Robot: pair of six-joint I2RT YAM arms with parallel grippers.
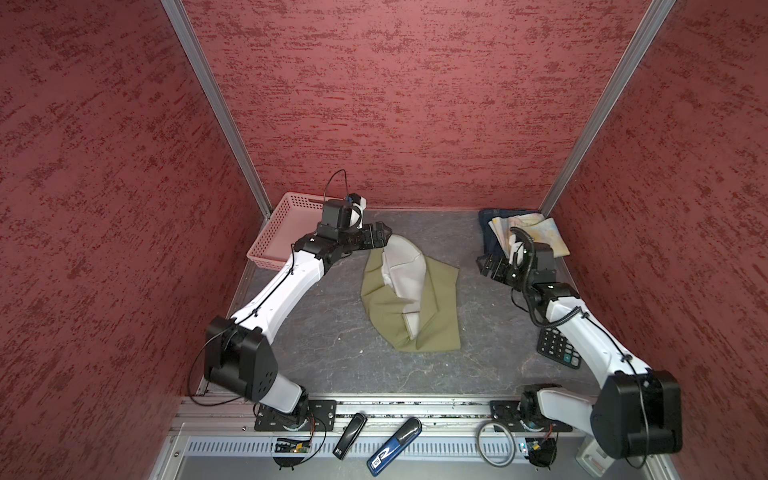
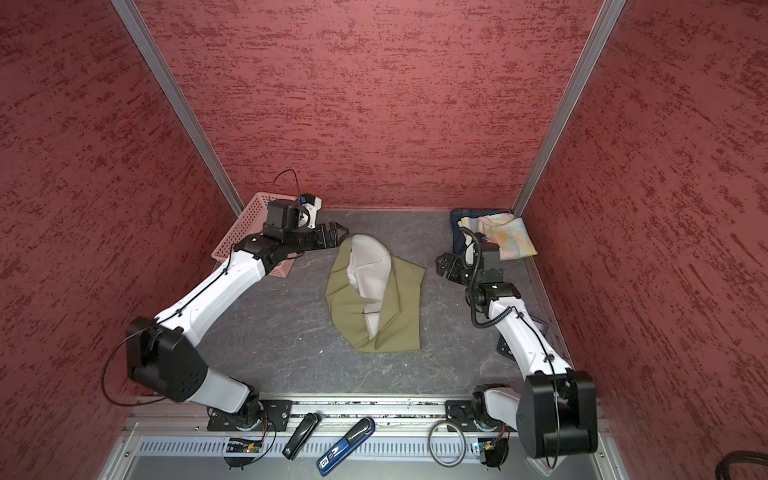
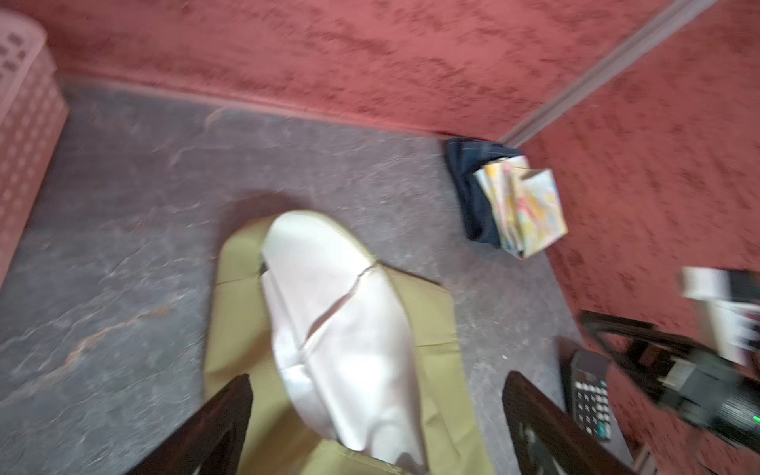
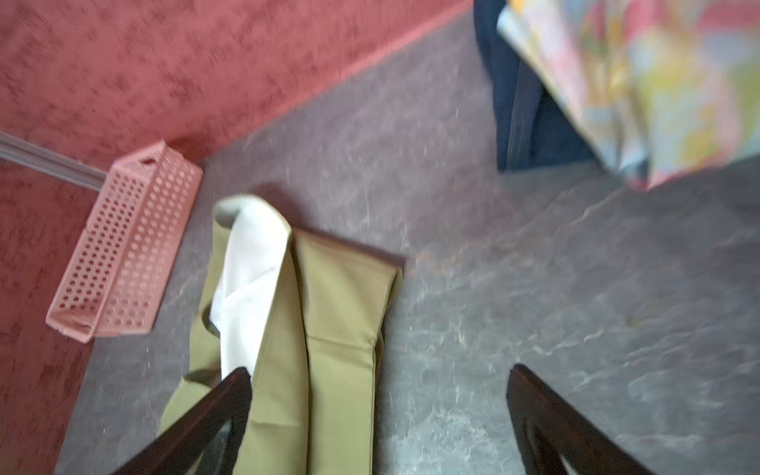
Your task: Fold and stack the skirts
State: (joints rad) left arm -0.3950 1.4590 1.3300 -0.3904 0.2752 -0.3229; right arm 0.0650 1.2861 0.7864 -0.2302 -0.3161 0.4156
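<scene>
Arms reach inward, left gripper (image 1: 384, 233) spread wide over olive skirt (image 1: 419, 328), right gripper (image 1: 484, 266) wide, empty.

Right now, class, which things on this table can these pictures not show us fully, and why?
- Denim skirt: both top views, mostly under the pastel skirt; folds unseen.
- Calculator: both top views, partly under the right arm; keys unreadable.
- Basket: both top views, left arm covers one corner.

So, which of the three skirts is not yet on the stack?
The olive green skirt, alone at centre, white lining showing; the denim skirt and floral skirt sit piled together.
</scene>
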